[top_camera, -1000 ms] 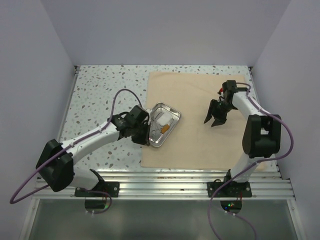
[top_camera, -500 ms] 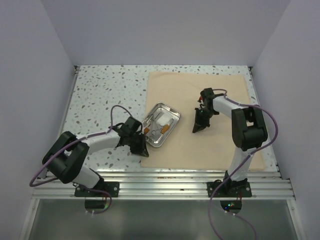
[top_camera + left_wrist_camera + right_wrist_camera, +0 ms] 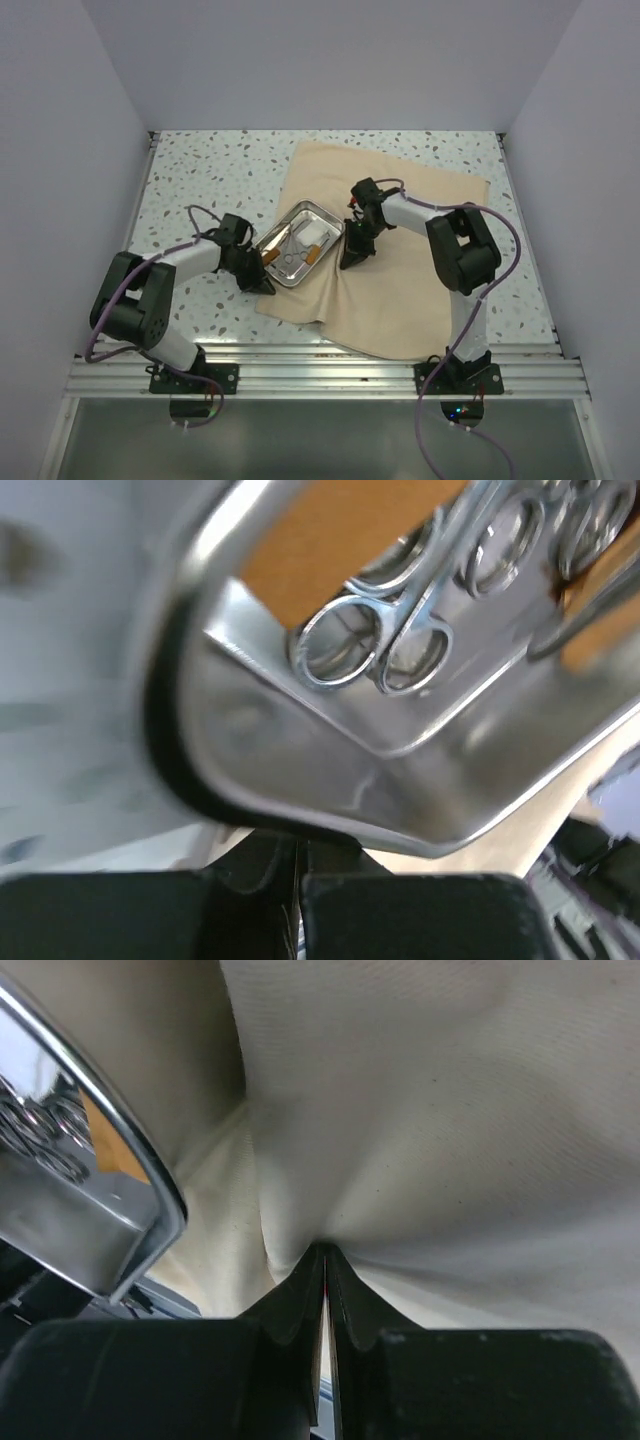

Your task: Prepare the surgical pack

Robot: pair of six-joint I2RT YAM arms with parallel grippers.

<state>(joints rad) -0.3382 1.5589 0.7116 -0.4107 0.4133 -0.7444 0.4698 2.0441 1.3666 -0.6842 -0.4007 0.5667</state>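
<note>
Fingers of the right claw (image 3: pixel 325 1255) are pressed fully together on a raised fold of the tan cloth (image 3: pixel 450 1110), and creases are drawn from the fabric into the pinch. Just to the left of that pinch the steel tray (image 3: pixel 298 243) is seen, standing on the cloth with its rim close to the claw but not touching it.

At the tray's near-left corner the left claw (image 3: pixel 298 880) is also closed, with its fingers held together just below the rim. Whether the cloth's edge is caught between them cannot be told. Inside the tray the ring handles of the metal instruments (image 3: pixel 390 650) are seen lying flat, with brown strips (image 3: pixel 313 254) and a white gauze pad (image 3: pixel 315 232) beside them.

Beyond the tray the cloth is spread over the right half of the speckled worktop (image 3: pixel 200 180), rumpled rather than flat, with its near edge hanging close to the worktop's front.

Loading of the tray is judged to be done. The wrapping is judged to be barely begun, since no corner has yet been laid over the tray, and every fold remains to be made
</note>
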